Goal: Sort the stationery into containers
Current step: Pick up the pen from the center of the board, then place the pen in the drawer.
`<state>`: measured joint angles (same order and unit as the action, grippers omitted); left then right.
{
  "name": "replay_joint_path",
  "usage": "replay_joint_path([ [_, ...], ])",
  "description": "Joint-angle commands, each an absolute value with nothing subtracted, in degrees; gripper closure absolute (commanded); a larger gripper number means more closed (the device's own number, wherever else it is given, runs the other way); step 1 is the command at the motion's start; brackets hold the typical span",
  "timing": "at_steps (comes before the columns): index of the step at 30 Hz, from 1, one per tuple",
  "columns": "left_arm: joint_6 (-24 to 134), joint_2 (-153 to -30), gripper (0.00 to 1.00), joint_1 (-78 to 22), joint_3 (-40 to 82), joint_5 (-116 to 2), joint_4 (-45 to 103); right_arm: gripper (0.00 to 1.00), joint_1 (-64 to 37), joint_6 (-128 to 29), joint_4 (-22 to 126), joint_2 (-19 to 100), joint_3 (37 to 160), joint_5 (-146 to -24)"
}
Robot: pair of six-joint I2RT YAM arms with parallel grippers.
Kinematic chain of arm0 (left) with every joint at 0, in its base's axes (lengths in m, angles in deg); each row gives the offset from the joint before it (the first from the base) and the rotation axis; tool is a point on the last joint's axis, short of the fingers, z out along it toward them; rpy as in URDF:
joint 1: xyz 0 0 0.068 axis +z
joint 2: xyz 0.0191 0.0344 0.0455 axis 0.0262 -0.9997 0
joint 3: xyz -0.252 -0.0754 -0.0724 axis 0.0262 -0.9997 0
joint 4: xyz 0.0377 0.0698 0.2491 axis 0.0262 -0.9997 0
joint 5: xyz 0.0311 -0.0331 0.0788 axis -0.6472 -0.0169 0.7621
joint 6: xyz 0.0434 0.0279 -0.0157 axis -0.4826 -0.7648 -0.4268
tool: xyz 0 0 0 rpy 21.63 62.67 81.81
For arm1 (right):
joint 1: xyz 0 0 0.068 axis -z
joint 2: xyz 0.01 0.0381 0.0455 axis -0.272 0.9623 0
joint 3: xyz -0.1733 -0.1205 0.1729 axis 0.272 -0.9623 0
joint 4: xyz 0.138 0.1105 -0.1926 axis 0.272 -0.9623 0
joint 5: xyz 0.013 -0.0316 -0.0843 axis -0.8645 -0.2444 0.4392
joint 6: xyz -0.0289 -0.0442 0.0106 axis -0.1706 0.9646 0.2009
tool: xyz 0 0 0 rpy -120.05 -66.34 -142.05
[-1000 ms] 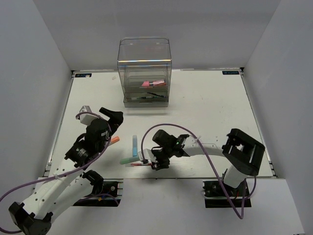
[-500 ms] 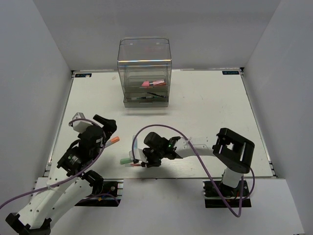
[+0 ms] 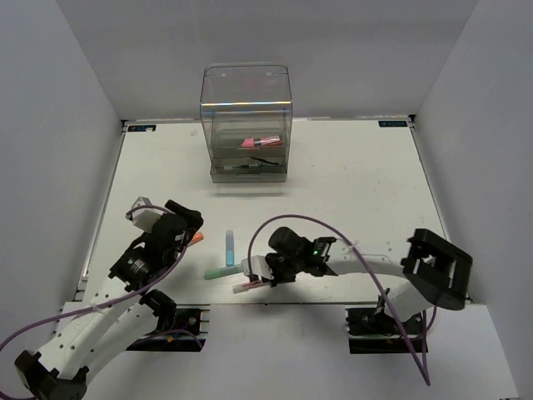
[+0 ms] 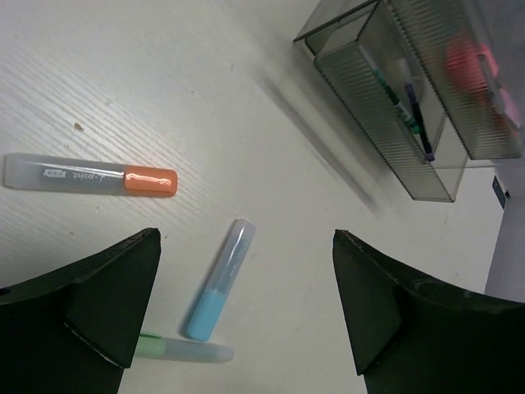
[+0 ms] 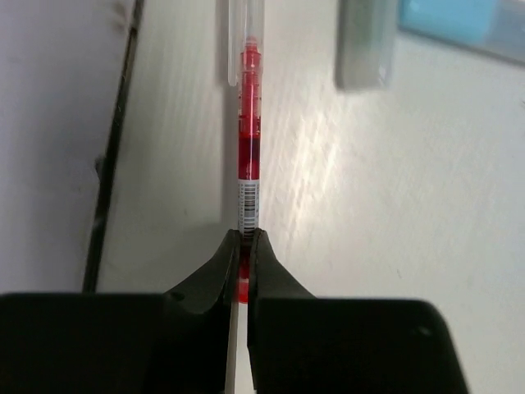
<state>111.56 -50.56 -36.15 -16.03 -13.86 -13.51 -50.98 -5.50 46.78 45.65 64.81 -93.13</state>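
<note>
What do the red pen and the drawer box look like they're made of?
The red pen looks like glossy clear plastic: red ink shows through the barrel, which carries a printed barcode label. The drawer box looks like rigid see-through plastic, slightly smoky: the pink marker inside shows through its walls, and the drawers' sides look finely ribbed.

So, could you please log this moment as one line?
right gripper: shut on red pen | left gripper: open, empty | blue marker, orange-tipped marker: loose on table
</note>
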Motion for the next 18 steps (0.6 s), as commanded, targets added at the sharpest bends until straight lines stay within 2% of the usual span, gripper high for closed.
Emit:
replay_joint_path([
  [1, 117.62, -51.43, 0.04, -35.95, -19.02, -16.32, -11.2, 1.0, -48.47, -2.35, 45.82, 37.25, 62.28, -90.09],
  [5, 123.33, -52.74, 0.04, -35.95, -21.49, -18.78, -9.95, 1.0, -43.91, -1.82, 47.22, 33.27, 62.27, -85.7],
  [11, 132.64, -56.7, 0.01, -35.95, -22.03, -20.01, -11.96, 1.0, -37.32, 3.09, 59.08, 32.64, 65.87, -81.21],
  [18, 134.76, -59.7, 0.01, -35.95, -20.71, -21.07, -12.59, 1.0, -30.29, 10.55, 66.38, 46.25, 79.93, -79.18],
])
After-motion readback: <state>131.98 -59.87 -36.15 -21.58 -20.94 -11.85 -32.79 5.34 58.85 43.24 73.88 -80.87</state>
